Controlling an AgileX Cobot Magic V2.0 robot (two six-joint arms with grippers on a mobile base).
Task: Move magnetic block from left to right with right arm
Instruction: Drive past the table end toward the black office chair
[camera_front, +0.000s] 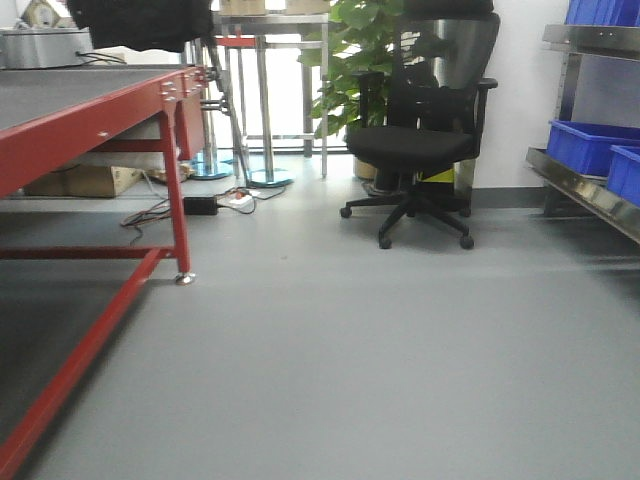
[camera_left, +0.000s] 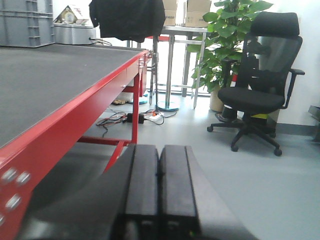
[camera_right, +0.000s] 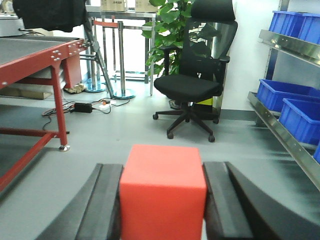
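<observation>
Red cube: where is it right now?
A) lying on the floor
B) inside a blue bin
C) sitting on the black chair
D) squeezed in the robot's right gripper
D: the right wrist view shows the red cube clamped between the two black fingers of the right gripper.

- The left black two-fingered gripper (camera_left: 160, 165) enters its wrist view from 6 o'clock and points toward 12 o'clock, its flat pads (camera_left: 142, 185) pressed together with nothing between them.
- The right black two-fingered gripper (camera_right: 162, 192) points the same way, with fingers (camera_right: 106, 200) at 9 and 3 o'clock clamped against a small bright red matte cube (camera_right: 162, 175).
</observation>
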